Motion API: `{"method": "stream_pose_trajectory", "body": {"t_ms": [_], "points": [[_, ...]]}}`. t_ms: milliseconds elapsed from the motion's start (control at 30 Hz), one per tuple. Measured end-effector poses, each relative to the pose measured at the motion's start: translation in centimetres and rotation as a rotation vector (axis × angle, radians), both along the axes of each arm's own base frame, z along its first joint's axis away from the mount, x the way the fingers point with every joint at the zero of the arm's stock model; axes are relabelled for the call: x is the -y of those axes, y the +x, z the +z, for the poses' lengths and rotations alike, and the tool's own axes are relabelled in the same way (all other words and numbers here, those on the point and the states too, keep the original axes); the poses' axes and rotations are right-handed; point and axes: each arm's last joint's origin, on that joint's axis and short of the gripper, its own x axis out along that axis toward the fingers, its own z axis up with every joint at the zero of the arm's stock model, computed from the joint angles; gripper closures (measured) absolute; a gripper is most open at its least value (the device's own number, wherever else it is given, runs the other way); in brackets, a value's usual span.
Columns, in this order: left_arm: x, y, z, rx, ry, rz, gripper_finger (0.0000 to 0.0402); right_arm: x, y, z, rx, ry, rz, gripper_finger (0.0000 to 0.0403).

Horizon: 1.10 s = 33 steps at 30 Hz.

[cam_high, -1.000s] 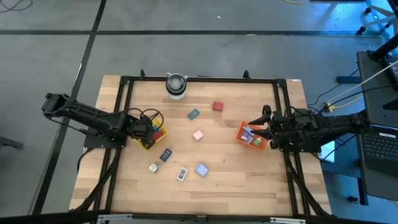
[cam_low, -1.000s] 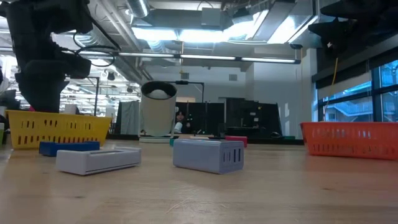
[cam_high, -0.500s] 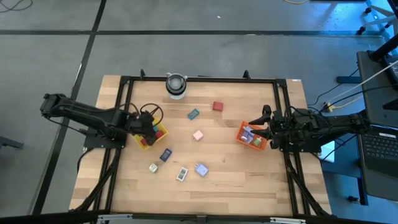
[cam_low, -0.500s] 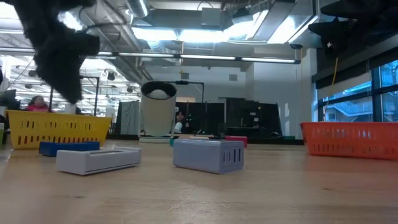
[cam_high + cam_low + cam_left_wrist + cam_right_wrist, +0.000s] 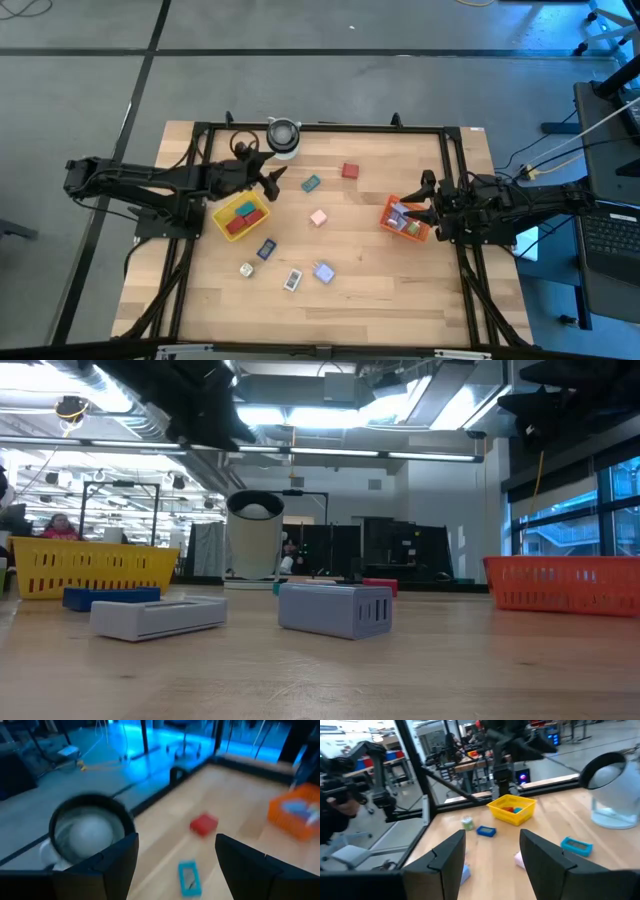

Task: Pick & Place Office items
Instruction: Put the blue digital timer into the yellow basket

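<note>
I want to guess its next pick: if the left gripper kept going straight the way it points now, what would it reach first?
Probably the teal item: it lies between the open left gripper fingers in the wrist view, nearest ahead. The red item sits beyond it. Depth is uncertain.

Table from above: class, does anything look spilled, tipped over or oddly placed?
Nothing looks spilled or damaged. The yellow tray sits at an angle to the table edges, as does the orange tray. Loose office items, such as the red block and teal piece, lie scattered between them.
</note>
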Motion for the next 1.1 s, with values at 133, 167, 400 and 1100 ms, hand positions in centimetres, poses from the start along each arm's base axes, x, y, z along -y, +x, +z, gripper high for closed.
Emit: {"method": "stream_pose_trajectory", "body": {"t_ms": [133, 167, 400, 1100], "points": [[-1.7, 0.0, 0.0, 0.053, -0.083, 0.001, 0.0141, -0.1, 0.0, 0.0, -0.003, 0.020, 0.039, 0.0215], [-2.2, 0.0, -0.1, 0.057, -0.106, 0.004, 0.0141, -0.1, 0.0, 0.0, -0.002, 0.020, 0.044, 0.0215], [-3.7, 1.4, -1.4, 0.070, -0.206, -0.090, 0.0141, -0.1, 0.0, 0.0, -0.002, 0.011, 0.046, 0.0215], [-8.4, 10.3, -5.4, -0.481, -0.390, -0.155, 0.0142, -0.1, 0.0, -0.4, -0.036, -0.014, 0.048, 0.0215]]}}
